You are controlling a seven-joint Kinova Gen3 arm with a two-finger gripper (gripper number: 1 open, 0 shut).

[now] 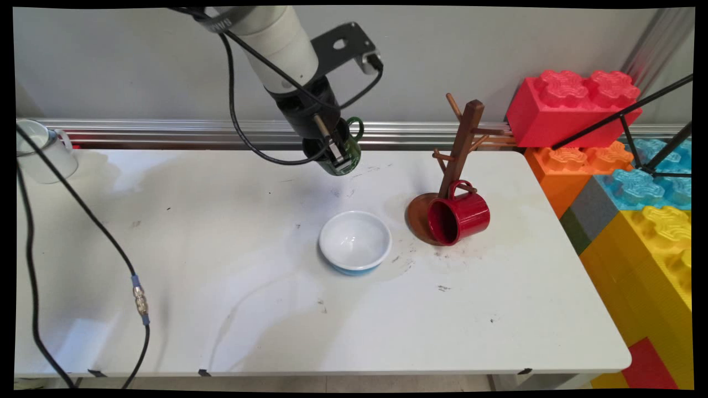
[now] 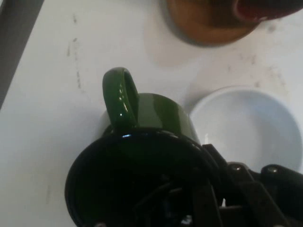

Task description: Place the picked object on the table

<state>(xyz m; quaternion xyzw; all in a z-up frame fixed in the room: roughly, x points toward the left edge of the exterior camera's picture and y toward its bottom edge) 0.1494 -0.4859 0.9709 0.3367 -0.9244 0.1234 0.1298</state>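
My gripper [image 1: 334,152] is shut on the rim of a dark green mug [image 1: 345,149], held in the air above the table's far middle. In the hand view the green mug [image 2: 151,156] fills the lower frame, its handle [image 2: 120,97] pointing up, one finger inside the mouth. Below and to the right on the table sits a white bowl [image 1: 355,241] with a blue underside, also seen as the bowl [image 2: 246,127] in the hand view. A red mug [image 1: 459,218] hangs by its handle from a peg of a brown wooden mug tree [image 1: 462,143].
A white mug [image 1: 41,149] stands at the table's far left edge. Big toy bricks in red [image 1: 569,105], orange, blue and yellow [image 1: 652,265] are stacked off the right side. A black cable [image 1: 138,298] hangs over the left front. A metal rail runs along the far edge.
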